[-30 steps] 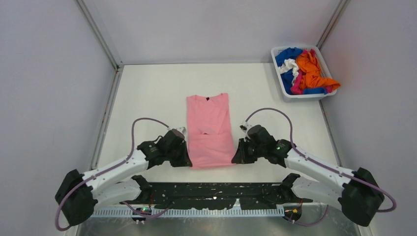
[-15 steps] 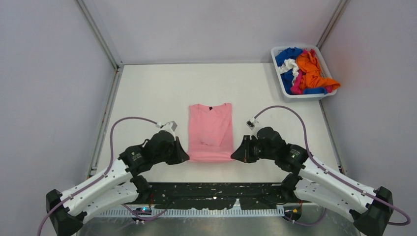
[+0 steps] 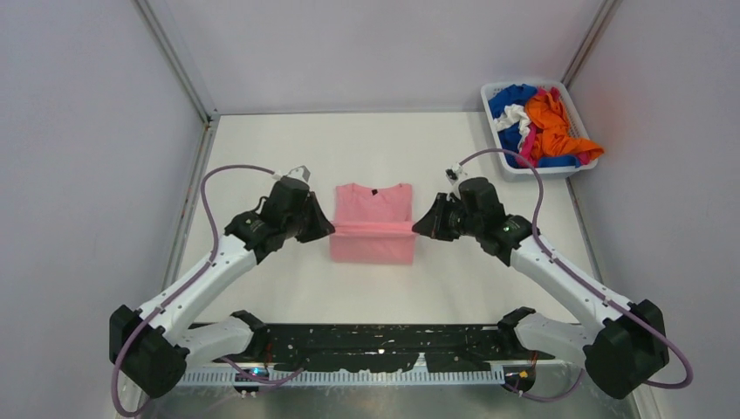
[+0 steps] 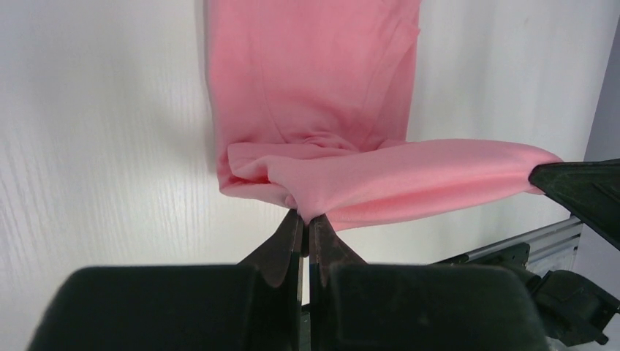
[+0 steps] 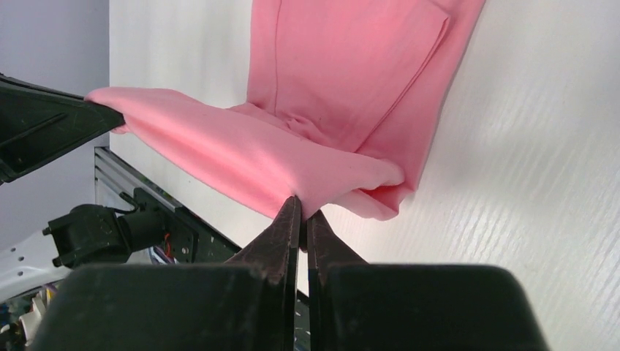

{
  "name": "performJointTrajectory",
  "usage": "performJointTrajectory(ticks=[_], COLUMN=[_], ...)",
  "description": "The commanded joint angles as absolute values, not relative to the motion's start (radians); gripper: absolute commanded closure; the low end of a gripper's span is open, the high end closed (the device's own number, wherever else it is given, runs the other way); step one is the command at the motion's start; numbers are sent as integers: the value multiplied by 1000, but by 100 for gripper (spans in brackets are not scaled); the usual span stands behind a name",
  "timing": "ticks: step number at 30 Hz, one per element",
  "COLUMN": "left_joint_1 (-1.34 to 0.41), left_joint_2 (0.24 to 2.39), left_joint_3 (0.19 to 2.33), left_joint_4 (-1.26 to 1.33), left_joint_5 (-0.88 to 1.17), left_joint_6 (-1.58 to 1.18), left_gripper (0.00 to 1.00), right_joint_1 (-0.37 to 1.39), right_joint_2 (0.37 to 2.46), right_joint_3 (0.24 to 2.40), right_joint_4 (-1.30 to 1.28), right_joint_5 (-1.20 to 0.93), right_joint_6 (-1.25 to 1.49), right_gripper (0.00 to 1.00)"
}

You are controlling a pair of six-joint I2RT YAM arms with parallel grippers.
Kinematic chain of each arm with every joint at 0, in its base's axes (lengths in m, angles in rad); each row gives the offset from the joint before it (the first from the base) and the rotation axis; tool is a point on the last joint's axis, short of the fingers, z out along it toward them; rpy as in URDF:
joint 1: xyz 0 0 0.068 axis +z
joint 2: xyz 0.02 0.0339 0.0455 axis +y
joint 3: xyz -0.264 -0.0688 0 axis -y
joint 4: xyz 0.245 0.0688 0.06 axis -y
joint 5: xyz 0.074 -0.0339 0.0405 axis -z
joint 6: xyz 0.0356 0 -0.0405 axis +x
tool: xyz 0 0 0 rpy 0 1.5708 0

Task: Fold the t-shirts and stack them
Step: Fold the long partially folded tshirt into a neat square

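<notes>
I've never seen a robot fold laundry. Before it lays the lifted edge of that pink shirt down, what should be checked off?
1. Left pincer shut on the hem of the pink t-shirt: ok.
2. Right pincer shut on the same hem: ok.
3. Hem stretched level between both pincers, no sag: ok.
4. Collar end lying flat on the table: ok.
5. Cloth smooth at the held corners: not ok, it bunches under each pincer.
6. Basket with the other shirts apart from both arms: ok.
</notes>
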State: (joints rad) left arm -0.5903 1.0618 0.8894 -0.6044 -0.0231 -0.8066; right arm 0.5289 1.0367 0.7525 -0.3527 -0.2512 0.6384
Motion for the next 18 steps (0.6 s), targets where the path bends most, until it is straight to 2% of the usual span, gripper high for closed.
performJointTrajectory(ticks=[1, 18], left_joint_1=[-517, -377], left_joint_2=[1143, 1587], left_joint_3=[975, 1281], left_joint_4=[-544, -525], left_joint_5=[-6, 96], left_joint_6=[-731, -635], left_gripper=[100, 100], right_joint_1=[462, 317], right_joint_2=[1121, 1513], right_joint_3=[856, 1082], right_joint_4=[-291, -192], right_joint_5=[-297, -381], right_joint_6=[571, 528], right_gripper=[95, 95])
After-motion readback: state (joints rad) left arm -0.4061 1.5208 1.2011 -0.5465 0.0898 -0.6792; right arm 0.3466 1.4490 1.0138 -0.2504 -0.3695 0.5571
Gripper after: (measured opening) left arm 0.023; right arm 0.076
